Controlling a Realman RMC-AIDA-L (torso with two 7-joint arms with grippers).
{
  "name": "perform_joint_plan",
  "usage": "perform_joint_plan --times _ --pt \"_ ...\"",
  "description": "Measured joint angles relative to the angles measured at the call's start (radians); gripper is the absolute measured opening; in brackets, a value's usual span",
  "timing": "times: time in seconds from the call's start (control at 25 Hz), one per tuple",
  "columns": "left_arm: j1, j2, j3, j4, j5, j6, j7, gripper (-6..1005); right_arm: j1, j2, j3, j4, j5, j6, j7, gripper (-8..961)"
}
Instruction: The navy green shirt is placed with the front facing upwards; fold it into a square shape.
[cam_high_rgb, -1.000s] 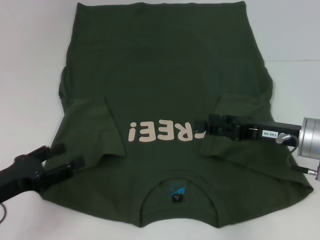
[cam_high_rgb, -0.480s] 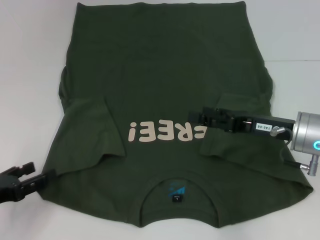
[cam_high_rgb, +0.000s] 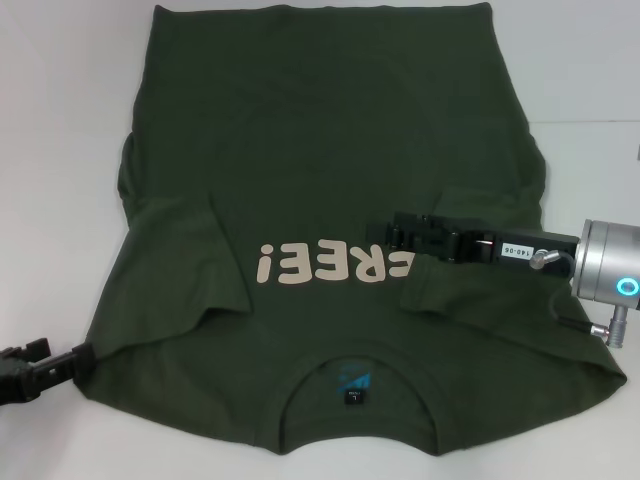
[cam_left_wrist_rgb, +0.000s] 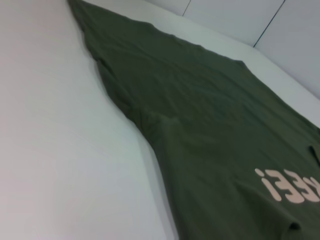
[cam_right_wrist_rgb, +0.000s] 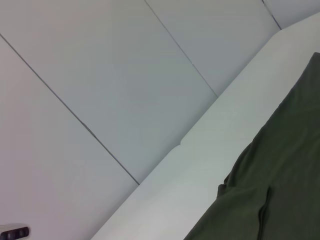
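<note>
Jaws on the right gripper (cam_high_rgb: 392, 232) are hard to read from where I stand: the black fingers hang well above the cloth, their tips at the first letters of the cream lettering (cam_high_rgb: 332, 264), and they pinch no fabric but merely hover above it. The left gripper (cam_high_rgb: 82, 356) sits off at the near left corner, just touching or just beside the shirt's edge, and its fingers likewise give nothing away. The navy green shirt (cam_high_rgb: 330, 150) lies spread flat on the white table (cam_high_rgb: 60, 120), front up, collar and neck label (cam_high_rgb: 353, 385) toward the robot, hem at the far side, so its long axis runs straight away from the robot. Both sleeves look already turned inward over the body: the left sleeve flap (cam_high_rgb: 185, 260) lies beside the lettering's left end, and the right one sits under the right arm. What matters for the coming move, I would say, is that the remaining fold goes along that long axis, collar toward hem or hem toward collar. Both arms sit at the collar end, so the near shoulders are closer to them than the far hem. The right gripper is well inboard of its shoulder corner, the left nearly at its own.
</note>
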Motion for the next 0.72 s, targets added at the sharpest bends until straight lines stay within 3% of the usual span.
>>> perform_joint_plan --times 0.72 --pt "-0.011 -0.004 0.061 0.0 0.029 0.008 -0.005 859 0.0 -0.003 0.0 0.0 -0.001 0.0 0.0 899"
